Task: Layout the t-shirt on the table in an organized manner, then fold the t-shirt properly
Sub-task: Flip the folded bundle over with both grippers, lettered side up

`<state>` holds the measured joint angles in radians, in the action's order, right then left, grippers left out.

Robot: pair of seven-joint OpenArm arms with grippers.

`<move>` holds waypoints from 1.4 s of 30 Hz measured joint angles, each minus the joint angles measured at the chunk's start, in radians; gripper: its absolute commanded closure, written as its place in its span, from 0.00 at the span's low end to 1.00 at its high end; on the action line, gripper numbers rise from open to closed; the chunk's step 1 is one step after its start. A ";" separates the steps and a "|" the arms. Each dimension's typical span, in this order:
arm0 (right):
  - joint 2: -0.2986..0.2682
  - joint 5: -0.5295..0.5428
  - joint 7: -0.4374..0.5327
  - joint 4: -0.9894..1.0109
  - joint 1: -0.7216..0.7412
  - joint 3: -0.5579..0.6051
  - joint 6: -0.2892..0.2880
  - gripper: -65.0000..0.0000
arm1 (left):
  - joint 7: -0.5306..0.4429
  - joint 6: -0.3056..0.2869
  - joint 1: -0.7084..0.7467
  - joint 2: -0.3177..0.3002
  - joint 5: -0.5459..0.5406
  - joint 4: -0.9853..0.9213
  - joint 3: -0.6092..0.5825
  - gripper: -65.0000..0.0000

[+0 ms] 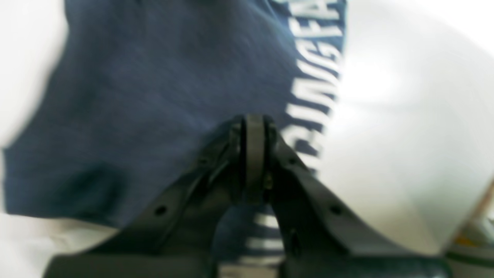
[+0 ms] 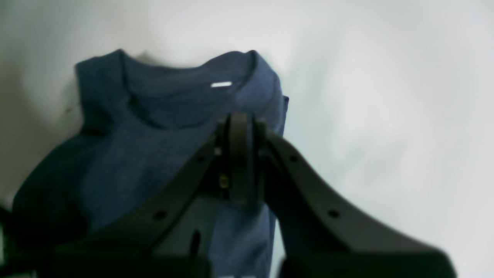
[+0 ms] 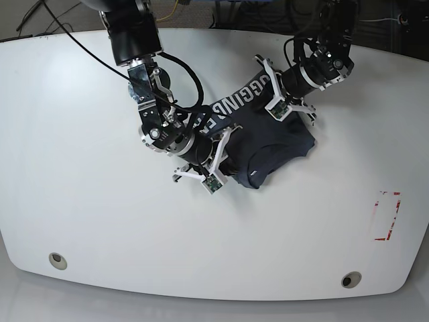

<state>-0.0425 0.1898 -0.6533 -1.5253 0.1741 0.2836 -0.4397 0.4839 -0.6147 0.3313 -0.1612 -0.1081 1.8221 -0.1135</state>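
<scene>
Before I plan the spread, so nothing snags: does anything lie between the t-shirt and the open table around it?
Nothing visible does. The t-shirt lies bunched between both grippers; the table around it is bare white.

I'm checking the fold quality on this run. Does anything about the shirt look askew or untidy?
Yes. The t-shirt lies bunched and skewed on the table, not flat: its lettered part runs diagonally between the arms, while the collar end is crumpled toward the front. The left gripper and right gripper are both shut over it.
</scene>
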 measured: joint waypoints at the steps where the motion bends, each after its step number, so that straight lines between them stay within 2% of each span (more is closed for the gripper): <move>1: 0.001 0.003 0.026 0.024 0.008 0.006 -0.005 0.97 | 0.001 0.000 0.004 0.003 0.000 -0.001 0.000 1.00; 5: 0.002 0.005 0.076 0.131 0.038 0.044 -0.001 0.97 | -0.006 0.001 0.010 0.006 -0.002 -0.019 0.000 1.00; 12: -0.011 0.010 0.227 0.306 0.039 0.055 -0.002 0.97 | -0.014 0.003 0.013 0.005 -0.008 -0.116 0.000 1.00; 15: -0.035 0.025 0.292 0.329 0.029 0.057 -0.007 0.97 | -0.036 0.001 0.003 -0.004 -0.028 -0.154 0.002 1.00; 20: -0.064 0.031 0.331 0.301 -0.012 0.053 -0.004 0.97 | -0.064 -0.026 -0.051 -0.046 -0.060 -0.225 0.000 1.00; 26: -0.088 0.023 0.319 0.205 -0.082 0.047 0.017 0.97 | -0.088 -0.037 -0.090 -0.090 -0.088 -0.273 -0.003 1.00; 29: -0.094 0.023 0.308 0.162 -0.118 0.047 0.049 0.97 | -0.089 -0.041 -0.111 -0.114 -0.087 -0.282 -0.003 1.00; 34: -0.090 0.014 0.215 0.074 -0.156 0.050 0.100 0.97 | -0.080 -0.025 -0.134 -0.154 -0.069 -0.283 -0.001 1.00; 38: -0.088 0.016 0.203 0.033 -0.191 0.055 0.104 0.97 | -0.079 -0.018 -0.132 -0.179 -0.068 -0.279 0.014 1.00; 42: -0.075 0.016 0.196 0.031 -0.194 0.056 0.111 0.97 | -0.052 -0.024 -0.126 -0.175 -0.054 -0.262 0.072 1.00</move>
<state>-0.1177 0.2062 -0.4576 -1.4944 -0.0200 0.3393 -0.3286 0.4320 -0.6384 0.2050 -0.3367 -0.1623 1.5600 -0.0410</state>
